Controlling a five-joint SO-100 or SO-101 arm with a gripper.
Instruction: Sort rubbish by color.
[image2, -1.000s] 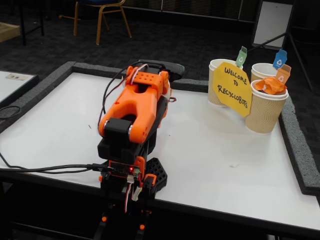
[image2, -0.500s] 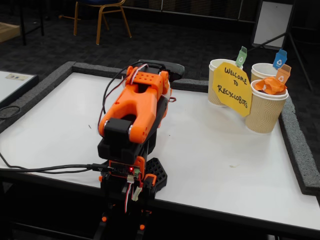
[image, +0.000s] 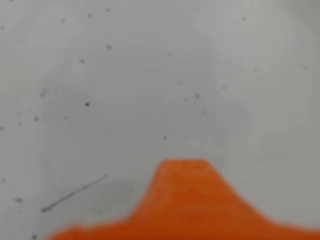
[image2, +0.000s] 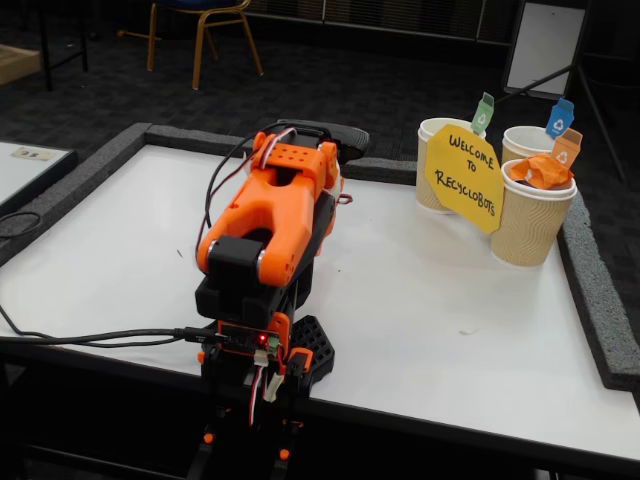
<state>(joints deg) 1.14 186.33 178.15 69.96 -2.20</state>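
Observation:
An orange paper wad (image2: 540, 170) lies in the top of the nearest beige cup (image2: 530, 225), which carries an orange tag. No green or blue rubbish shows in either view. The orange arm (image2: 270, 215) is folded down over its base at the table's near edge, and in the fixed view its own body hides the gripper. In the wrist view one blurred orange fingertip (image: 182, 172) rises from the bottom edge, close above the bare white table (image: 125, 75). No second finger shows, and nothing is seen held.
Two more beige cups stand at the far right, one with a green tag (image2: 432, 165) and one with a blue tag (image2: 520, 140). A yellow sign (image2: 468, 178) leans in front of them. Grey foam (image2: 595, 290) edges the white table. Cables (image2: 90, 338) run off to the left.

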